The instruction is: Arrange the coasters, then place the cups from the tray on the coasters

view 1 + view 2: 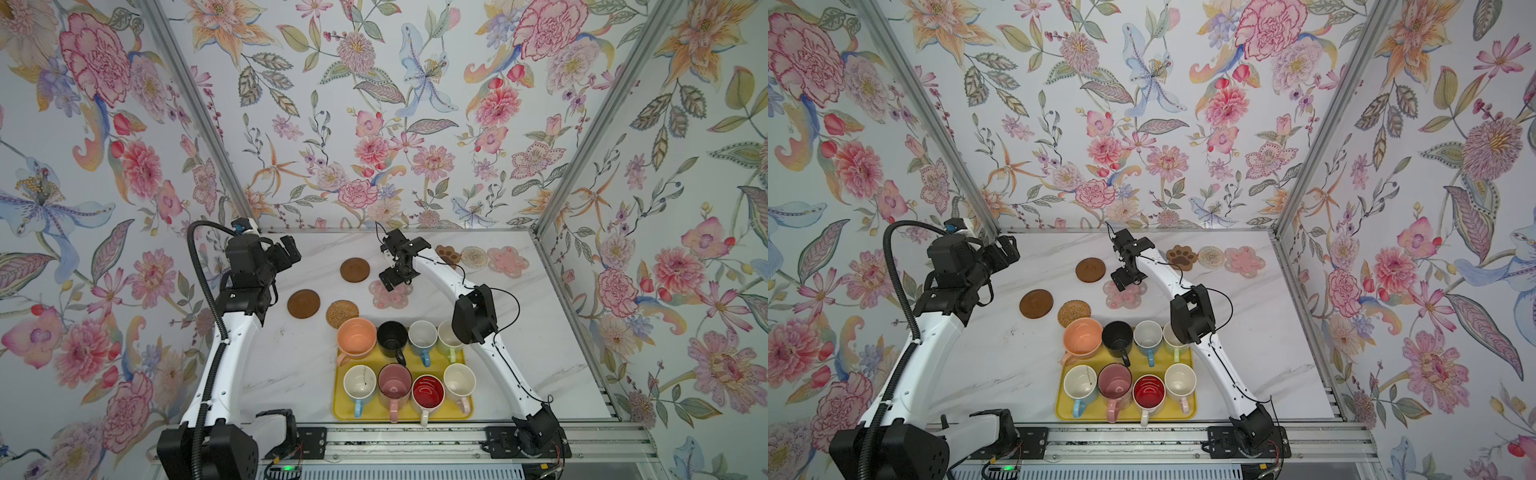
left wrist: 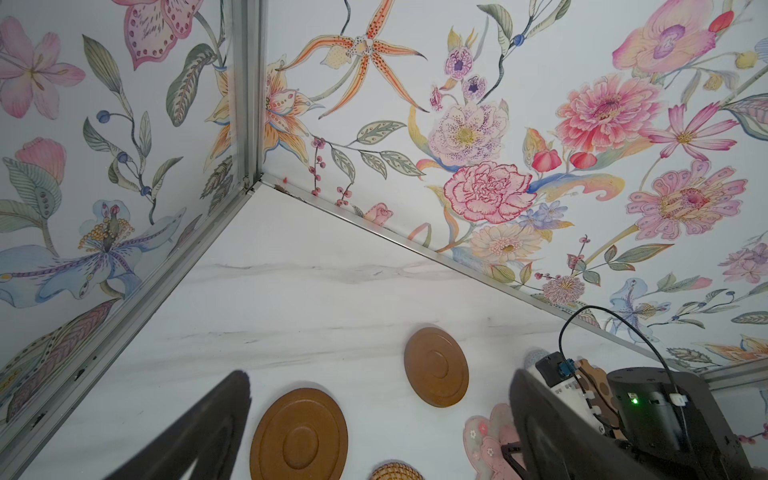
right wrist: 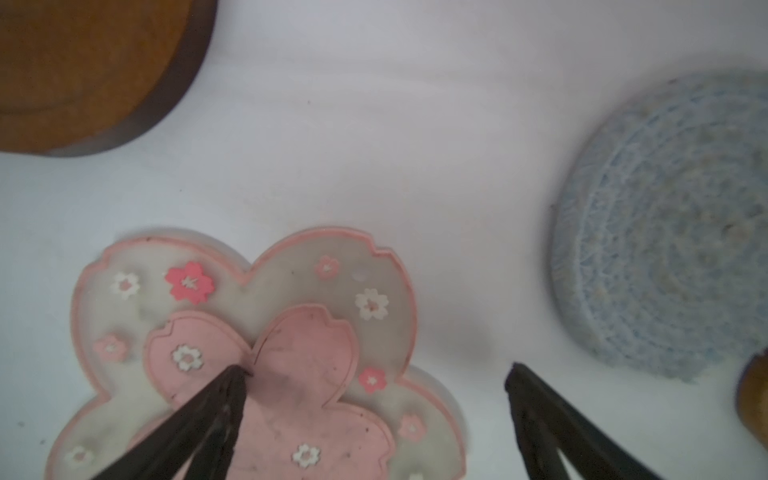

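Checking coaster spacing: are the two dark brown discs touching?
Apart. Both top views show bare table between the nearer brown disc and the farther brown disc.

Eight cups [image 1: 395, 386] stand in the tray [image 1: 343, 411], four coasters [image 1: 342, 313] lie just behind it and leftward, and four more coasters [image 1: 474, 256] sit in a row farther behind its right.

bright, even light | soft shadows | right wrist view blurred | wide-angle edge distortion

Top views high overhead, left wrist toward back corner [image 2: 250, 185], right wrist close above flower coaster [image 3: 311, 353]
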Controlling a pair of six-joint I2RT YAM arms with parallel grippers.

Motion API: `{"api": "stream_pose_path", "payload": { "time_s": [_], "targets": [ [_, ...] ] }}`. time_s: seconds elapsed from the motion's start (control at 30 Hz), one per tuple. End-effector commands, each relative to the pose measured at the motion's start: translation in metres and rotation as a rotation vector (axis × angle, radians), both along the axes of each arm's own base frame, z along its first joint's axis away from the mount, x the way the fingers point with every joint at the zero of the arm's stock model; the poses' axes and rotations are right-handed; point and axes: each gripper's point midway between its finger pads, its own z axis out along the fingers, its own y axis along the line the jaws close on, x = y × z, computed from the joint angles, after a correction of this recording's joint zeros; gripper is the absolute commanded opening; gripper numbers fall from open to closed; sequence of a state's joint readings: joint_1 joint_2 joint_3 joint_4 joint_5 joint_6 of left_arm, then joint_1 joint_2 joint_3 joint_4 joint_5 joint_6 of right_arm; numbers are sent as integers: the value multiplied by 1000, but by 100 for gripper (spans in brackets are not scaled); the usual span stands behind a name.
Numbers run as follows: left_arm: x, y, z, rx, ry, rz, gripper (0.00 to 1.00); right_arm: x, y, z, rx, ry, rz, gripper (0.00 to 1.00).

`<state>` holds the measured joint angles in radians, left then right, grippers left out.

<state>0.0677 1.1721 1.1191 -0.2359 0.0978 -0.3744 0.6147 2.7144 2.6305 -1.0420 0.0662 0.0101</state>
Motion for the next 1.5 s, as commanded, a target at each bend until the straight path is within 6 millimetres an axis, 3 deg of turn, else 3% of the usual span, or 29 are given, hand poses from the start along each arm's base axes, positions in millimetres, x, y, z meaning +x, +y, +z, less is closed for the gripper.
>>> {"api": "stream_pose_path", "payload": {
  "time_s": [0.0, 0.1, 0.23, 0.33, 0.5, 0.73, 1.0, 1.47],
  "targets": [
    [-6, 4, 0, -7, 0, 10, 99, 16, -6, 23, 50, -51, -72, 99],
    [-8, 4, 1, -6, -2, 14, 99, 10, -6, 55, 100, -55, -53, 99],
    [-9, 6, 0, 4, 3, 23, 99, -16, -12, 66, 86, -16, 55, 99],
    [-7, 7, -2, 7, 10, 27, 99, -37, -21, 56, 57, 39, 138, 99],
    [-2, 9, -3, 9, 20, 36, 99, -53, -39, 40, 53, 106, 194, 99],
    [1, 11, -3, 12, 35, 47, 99, -71, -43, 31, 24, 130, 295, 99],
    [-1, 13, -1, 17, 32, 56, 99, -73, -47, 13, -46, 135, 324, 99],
    [-8, 14, 5, 37, 20, 61, 99, -79, -34, -11, -110, 145, 371, 99]
  ]
}}
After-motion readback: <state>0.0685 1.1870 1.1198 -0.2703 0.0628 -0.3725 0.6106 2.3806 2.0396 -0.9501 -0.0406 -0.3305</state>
